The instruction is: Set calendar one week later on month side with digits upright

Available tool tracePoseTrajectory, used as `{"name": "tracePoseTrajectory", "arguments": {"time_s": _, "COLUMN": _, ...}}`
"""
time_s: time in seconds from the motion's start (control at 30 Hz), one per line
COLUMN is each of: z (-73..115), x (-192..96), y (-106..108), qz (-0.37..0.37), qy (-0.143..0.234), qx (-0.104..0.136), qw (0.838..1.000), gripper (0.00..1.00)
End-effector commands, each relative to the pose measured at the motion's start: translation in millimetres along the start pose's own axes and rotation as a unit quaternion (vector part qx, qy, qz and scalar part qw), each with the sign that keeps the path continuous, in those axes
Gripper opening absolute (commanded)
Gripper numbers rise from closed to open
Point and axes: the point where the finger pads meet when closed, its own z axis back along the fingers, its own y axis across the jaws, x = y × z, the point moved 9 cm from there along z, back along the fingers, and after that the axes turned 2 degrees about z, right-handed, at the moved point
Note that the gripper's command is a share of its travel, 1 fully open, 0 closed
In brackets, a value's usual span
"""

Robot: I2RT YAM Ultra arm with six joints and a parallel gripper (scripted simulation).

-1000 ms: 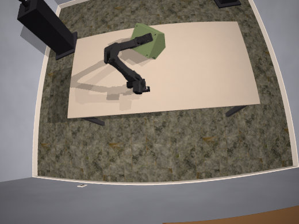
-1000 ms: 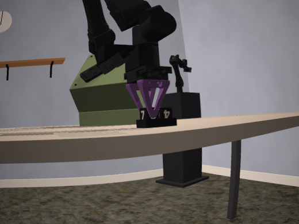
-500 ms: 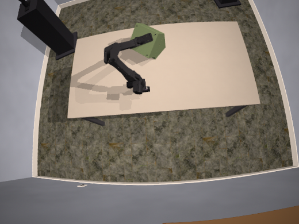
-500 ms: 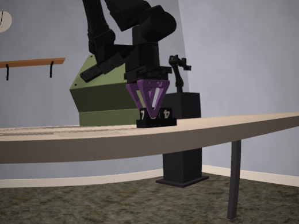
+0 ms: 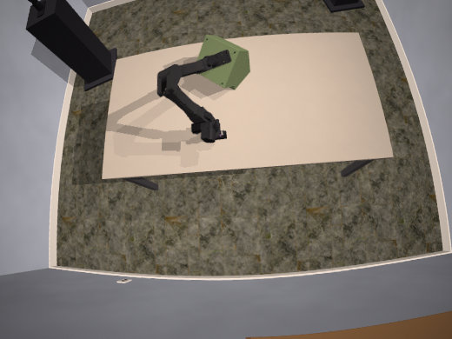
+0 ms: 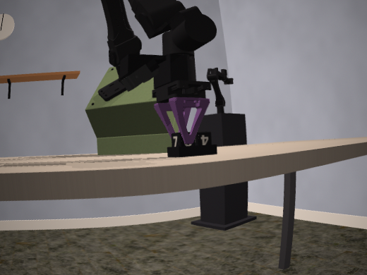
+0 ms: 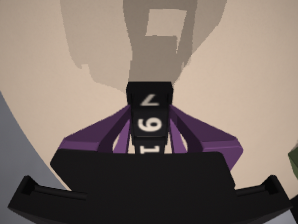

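Purple fingers (image 6: 164, 118) of the gripper (image 6: 188, 141) reach straight down from the black wrist and narrow to a V. Their tips are at the calendar tray (image 6: 208, 150), between the two digit faces that show from the side. The gripper is loosened. Its fingers stand a little apart and flank the black block without clamping it, so it holds nothing.

The tray is a low black holder lying flat on the beige table (image 5: 304, 96). It sits in front of the olive-green pedestal (image 6: 120, 123) that carries the arm, and towards the table's near edge. From above, the gripper (image 5: 222, 135) hides the tray almost wholly, well forward of the pedestal (image 5: 230, 71).

In the exterior view, the left cube (image 6: 175, 141) shows a white 7. The right cube (image 6: 203, 139) shows a white 4 that appears mirrored or turned. I cannot tell whether either digit is upright on the month side. The fingertips cover the part between the two faces.

The wrist view shows the gripper (image 7: 149, 139) looking down on a narrow black block (image 7: 149, 112). A 7 is at its far end, a 6 or 9 is in the middle, and a 1-like mark is nearest the camera. The month's name cannot be read.

Behind the pedestal stands a black column (image 6: 226, 128) with a small mount on top. A wooden wall shelf (image 6: 39, 76) hangs to the pedestal's left.
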Motion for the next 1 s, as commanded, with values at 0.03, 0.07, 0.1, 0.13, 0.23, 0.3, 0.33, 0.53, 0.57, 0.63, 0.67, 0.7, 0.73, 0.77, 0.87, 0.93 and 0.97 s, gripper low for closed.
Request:
{"name": "tracePoseTrajectory", "arguments": {"time_s": 0.03, "z": 1.9, "x": 0.2, "y": 1.9, "qz": -0.001, "qy": 0.0, "qx": 0.005, "qw": 1.0, "gripper": 0.37}}
{"name": "tracePoseTrajectory", "arguments": {"time_s": 0.07, "z": 1.9, "x": 0.2, "y": 1.9, "qz": -0.001, "qy": 0.0, "qx": 0.005, "qw": 1.0, "gripper": 0.41}}
{"name": "tracePoseTrajectory", "arguments": {"time_s": 0.1, "z": 1.9, "x": 0.2, "y": 1.9, "qz": -0.001, "qy": 0.0, "qx": 0.005, "qw": 1.0, "gripper": 0.41}}
{"name": "tracePoseTrajectory", "arguments": {"time_s": 0.13, "z": 1.9, "x": 0.2, "y": 1.9, "qz": -0.001, "qy": 0.0, "qx": 0.005, "qw": 1.0, "gripper": 0.41}}
{"name": "tracePoseTrajectory", "arguments": {"time_s": 0.23, "z": 1.9, "x": 0.2, "y": 1.9, "qz": -0.001, "qy": 0.0, "qx": 0.005, "qw": 1.0, "gripper": 0.45}}
{"name": "tracePoseTrajectory", "arguments": {"time_s": 0.3, "z": 1.9, "x": 0.2, "y": 1.9, "qz": -0.001, "qy": 0.0, "qx": 0.005, "qw": 1.0, "gripper": 0.45}}
{"name": "tracePoseTrajectory", "arguments": {"time_s": 0.33, "z": 1.9, "x": 0.2, "y": 1.9, "qz": -0.001, "qy": 0.0, "qx": 0.005, "qw": 1.0, "gripper": 0.45}}
{"name": "tracePoseTrajectory", "arguments": {"time_s": 0.53, "z": 1.9, "x": 0.2, "y": 1.9, "qz": -0.001, "qy": 0.0, "qx": 0.005, "qw": 1.0, "gripper": 0.45}}
{"name": "tracePoseTrajectory", "arguments": {"time_s": 0.57, "z": 2.1, "x": 0.2, "y": 1.9, "qz": -0.001, "qy": 0.0, "qx": 0.005, "qw": 1.0, "gripper": 0.45}}
{"name": "tracePoseTrajectory", "arguments": {"time_s": 0.63, "z": 3.5, "x": 0.2, "y": 1.9, "qz": -0.001, "qy": 0.0, "qx": 0.005, "qw": 1.0, "gripper": 0.45}}
{"name": "tracePoseTrajectory", "arguments": {"time_s": 0.67, "z": 4.9, "x": 0.2, "y": 1.9, "qz": -0.001, "qy": 0.0, "qx": 0.005, "qw": 1.0, "gripper": 0.45}}
{"name": "tracePoseTrajectory", "arguments": {"time_s": 0.7, "z": 6.8, "x": 0.2, "y": 1.8, "qz": -0.001, "qy": 0.0, "qx": 0.005, "qw": 1.0, "gripper": 0.45}}
{"name": "tracePoseTrajectory", "arguments": {"time_s": 0.73, "z": 9.3, "x": 0.2, "y": 1.8, "qz": -0.001, "qy": 0.0, "qx": 0.005, "qw": 1.0, "gripper": 0.45}}
{"name": "tracePoseTrajectory", "arguments": {"time_s": 0.77, "z": 12.3, "x": 0.2, "y": 1.8, "qz": -0.001, "qy": 0.0, "qx": 0.005, "qw": 1.0, "gripper": 0.45}}
{"name": "tracePoseTrajectory", "arguments": {"time_s": 0.87, "z": 24.8, "x": 0.2, "y": 1.8, "qz": -0.001, "qy": 0.0, "qx": 0.005, "qw": 1.0, "gripper": 0.45}}
{"name": "tracePoseTrajectory", "arguments": {"time_s": 0.93, "z": 35.5, "x": 0.2, "y": 1.7, "qz": -0.001, "qy": 0.0, "qx": 0.005, "qw": 1.0, "gripper": 0.45}}
{"name": "tracePoseTrajectory", "arguments": {"time_s": 0.97, "z": 41.3, "x": 0.2, "y": 1.6, "qz": -0.001, "qy": 0.0, "qx": 0.005, "qw": 1.0, "gripper": 0.45}}
